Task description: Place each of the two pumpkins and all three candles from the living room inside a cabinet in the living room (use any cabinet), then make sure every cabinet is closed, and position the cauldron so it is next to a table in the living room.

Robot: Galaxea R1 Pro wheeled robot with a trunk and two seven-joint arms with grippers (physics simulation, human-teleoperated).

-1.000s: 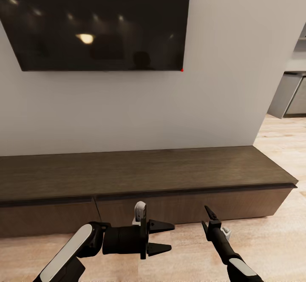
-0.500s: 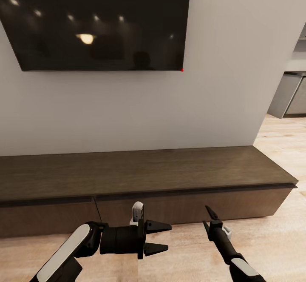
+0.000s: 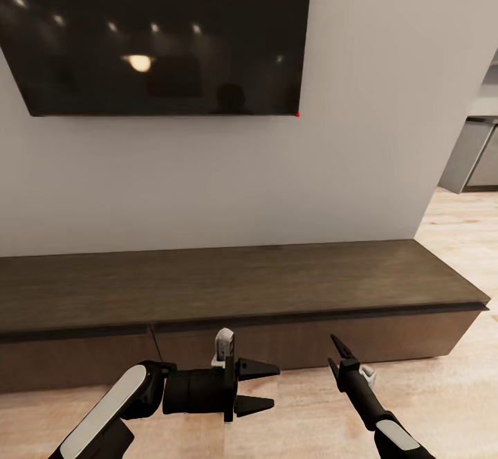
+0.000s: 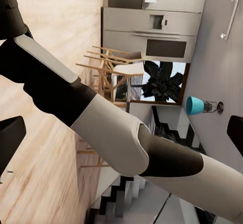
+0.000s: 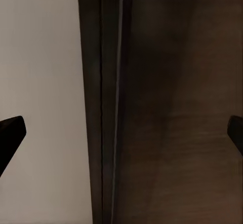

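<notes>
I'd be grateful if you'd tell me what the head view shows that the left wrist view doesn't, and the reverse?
The head view gives the wall-mounted television, the long dark cabinet with its fronts shut, and the left pincer and right pincer, both open and empty. The left wrist view gives wooden chairs, a grey kitchen appliance, a dark plant and a teal shade. Both share the pale wooden floor.

1. The cabinet is dark-brown wood with a matt, grained finish.
2. The TV screen is glossy black, mirroring ceiling lights.
3. The floor is pale wood planking.
4. The wall is smooth, matt.
</notes>
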